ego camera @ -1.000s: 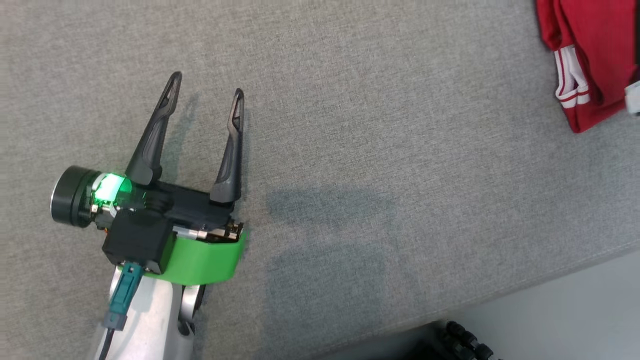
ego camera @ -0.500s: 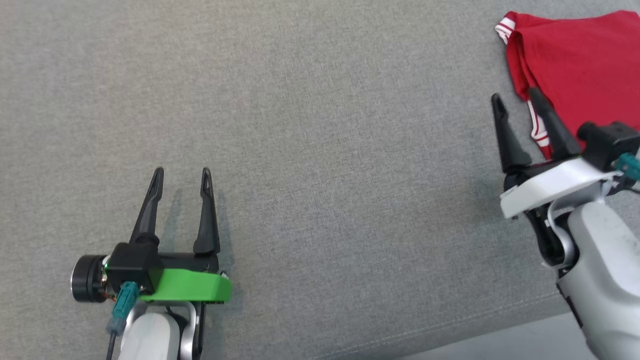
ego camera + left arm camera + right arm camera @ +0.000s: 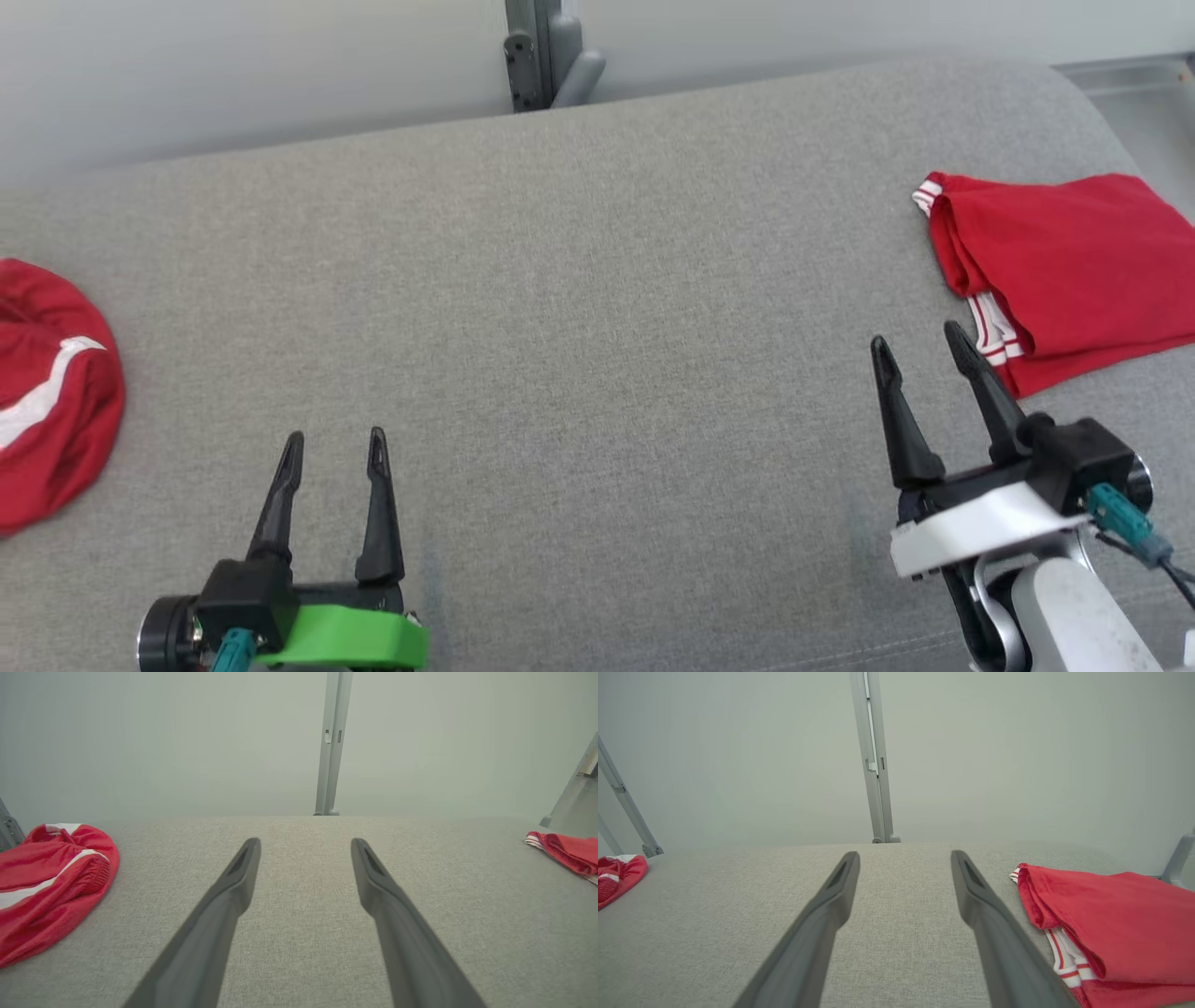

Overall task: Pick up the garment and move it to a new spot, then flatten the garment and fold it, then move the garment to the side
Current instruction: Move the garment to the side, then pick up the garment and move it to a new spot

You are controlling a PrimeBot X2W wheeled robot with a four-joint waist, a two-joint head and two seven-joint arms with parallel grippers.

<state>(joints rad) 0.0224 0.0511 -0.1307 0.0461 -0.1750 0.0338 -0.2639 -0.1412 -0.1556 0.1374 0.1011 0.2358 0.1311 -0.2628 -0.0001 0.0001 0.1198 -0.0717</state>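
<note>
A red garment with white stripes [image 3: 1064,271] lies folded flat at the right end of the grey cushion [image 3: 597,280]. A second red garment [image 3: 47,392] lies crumpled at the left edge. My right gripper [image 3: 917,336] stands open just left of the folded garment's near corner, apart from it, holding nothing. My left gripper [image 3: 336,439] stands open over bare cushion, well right of the crumpled garment. In the right wrist view the right gripper [image 3: 904,855] has the folded garment [image 3: 1111,924] beside its right finger. The left wrist view shows the left gripper [image 3: 304,842] with the crumpled garment [image 3: 46,882] far left.
A grey metal post [image 3: 546,51] rises behind the cushion's far edge against a pale wall. Slanted metal struts [image 3: 626,802] stand at the far left corner. Wide bare cushion lies between the two grippers.
The head camera has tilted up and turned, bringing the far edge, the wall and the left garment into view. The right gripper has come into view. Both grippers have stayed open and empty.
</note>
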